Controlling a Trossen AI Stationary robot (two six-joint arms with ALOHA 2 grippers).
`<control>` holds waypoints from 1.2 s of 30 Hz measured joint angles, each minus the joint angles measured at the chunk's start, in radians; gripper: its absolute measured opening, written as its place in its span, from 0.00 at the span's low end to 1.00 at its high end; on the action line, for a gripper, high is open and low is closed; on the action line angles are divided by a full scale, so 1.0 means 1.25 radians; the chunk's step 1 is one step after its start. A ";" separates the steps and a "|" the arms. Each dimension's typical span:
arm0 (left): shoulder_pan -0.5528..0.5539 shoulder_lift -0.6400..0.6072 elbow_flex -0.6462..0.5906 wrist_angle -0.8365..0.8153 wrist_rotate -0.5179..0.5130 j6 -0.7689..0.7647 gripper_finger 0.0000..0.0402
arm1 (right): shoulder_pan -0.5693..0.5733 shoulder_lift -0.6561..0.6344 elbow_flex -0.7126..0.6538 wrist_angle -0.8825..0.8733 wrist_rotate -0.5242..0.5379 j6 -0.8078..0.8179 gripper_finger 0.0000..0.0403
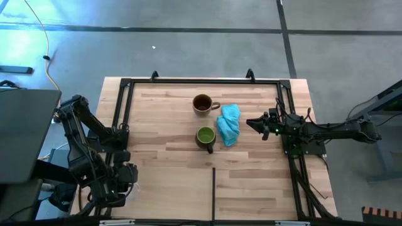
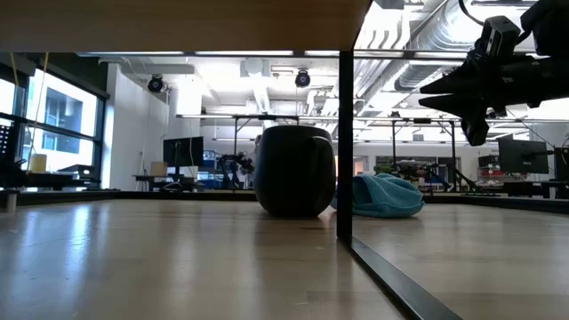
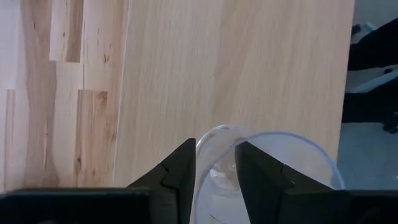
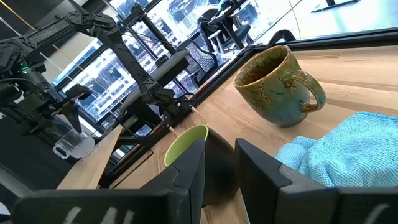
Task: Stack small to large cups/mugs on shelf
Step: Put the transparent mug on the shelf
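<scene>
A light-blue cloth (image 1: pixel 229 123) lies crumpled on the desk (image 1: pixel 169 182), between the right gripper (image 1: pixel 254 123) and the green mug (image 1: pixel 205 137). The brown mug (image 1: pixel 202 103) stands just behind the green one, both upright mid-desk. The right fingers are released, empty. Off the desk's left edge, the left gripper (image 3: pixel 215 163) grasps the clear cup's (image 3: pixel 280 168) rim.

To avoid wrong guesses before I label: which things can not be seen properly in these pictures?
- Left wrist view: the clear cup's base is cut off by the edge, behind the left end effector.
- High view: the clear cup is lost among the left arm's dark links.
- Low view: the brown mug is hidden behind the green mug.
- Right wrist view: the right end effector hides the green mug's handle.
</scene>
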 joint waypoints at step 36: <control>0.000 0.000 0.000 0.015 -0.032 -0.042 0.25 | 0.000 0.000 0.000 0.000 -0.001 0.008 0.20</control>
